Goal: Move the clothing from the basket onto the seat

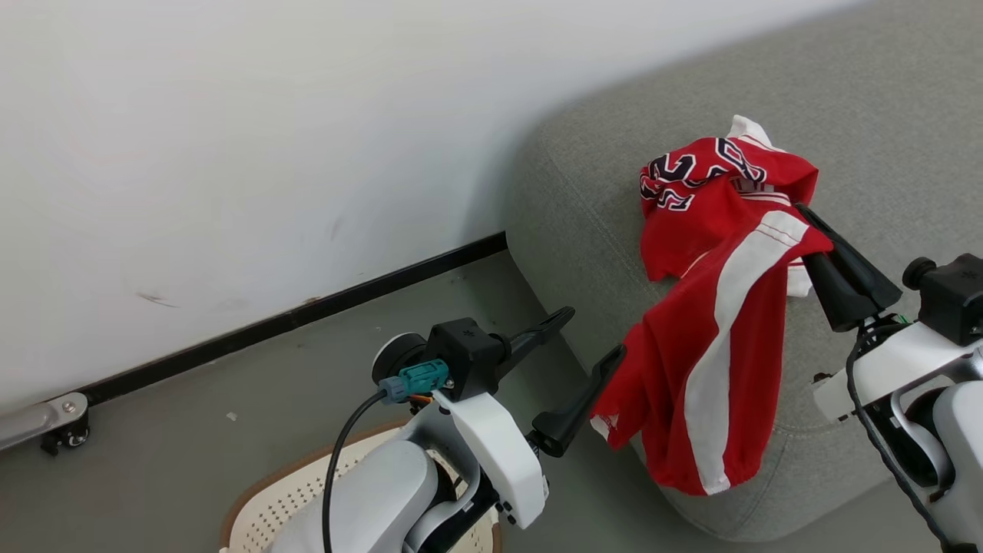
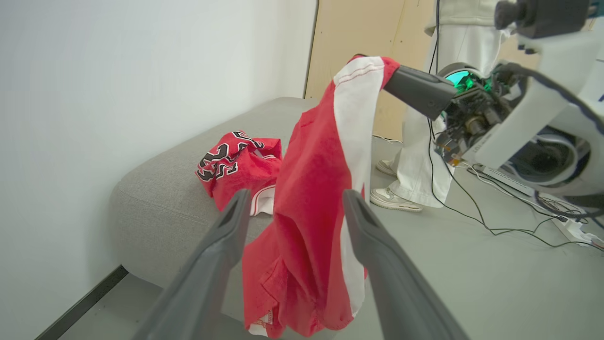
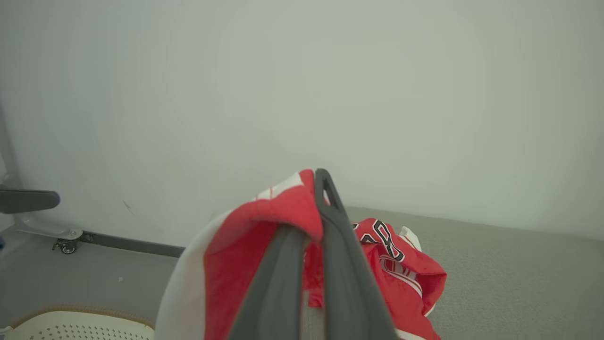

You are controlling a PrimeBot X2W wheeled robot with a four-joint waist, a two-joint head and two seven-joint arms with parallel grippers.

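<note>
Head view showed the task well along. The numbered jersey lay crumpled on the grey sofa, near its rounded end by the wall. The red shorts, with a broad white side stripe, hung from the right pincer, whose two dark fingers were pressed together on a fold at the upper end of the cloth. From there the shorts trailed down over the sofa's front edge, and the hem dangled beside the cushion, off the seat. This second piece was therefore out of the basket but not yet set down.

The left pincer had its fingers wide apart and held nothing, just beside the hanging hem. The cream basket sat low at the robot's left, mostly hidden under the left arm. The perforated part that showed carried no red cloth, but the rest could not be judged.

What remained, by the look of it, was to carry the shorts further over the cushion so the hem cleared the edge, then let the right pincer release them beside the jersey.
</note>
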